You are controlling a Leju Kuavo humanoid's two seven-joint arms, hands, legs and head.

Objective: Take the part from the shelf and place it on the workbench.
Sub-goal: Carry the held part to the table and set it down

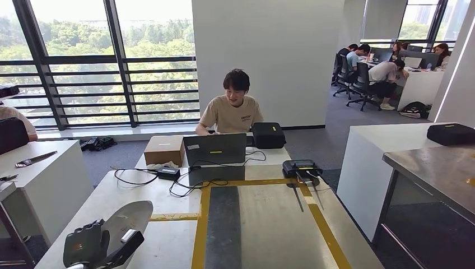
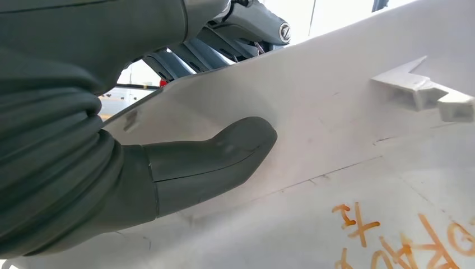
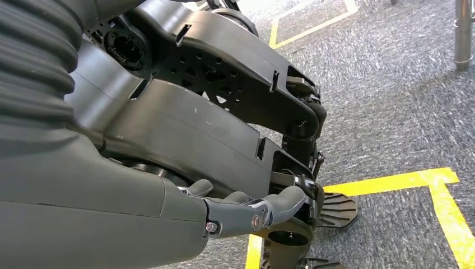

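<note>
One part: a pale grey, curved panel (image 1: 130, 219) is held up at the lower left of the head view, over the near corner of the worktop (image 1: 168, 196).
Left hand: the left hand (image 1: 92, 245) grips the part by its side edge; in the left wrist view the thick grey thumb (image 2: 215, 159) presses flat on the part's white surface (image 2: 347, 112), with the darker fingers (image 2: 190, 53) wrapped over its far edge.
Part markings: orange handwriting (image 2: 392, 235) at the lower right of the left wrist view, and a small raised clip (image 2: 425, 89) at the upper right.
Right hand: the right hand (image 3: 246, 210) hangs over grey carpet (image 3: 392, 112) with yellow floor tape (image 3: 392, 182); its fingers are loosely curled and hold nothing.
Worktop middle: a laptop (image 1: 215, 148), a cardboard box (image 1: 164, 149) and cables (image 1: 185, 182), well apart from the part.
Behind worktop: a seated person (image 1: 232, 109).
</note>
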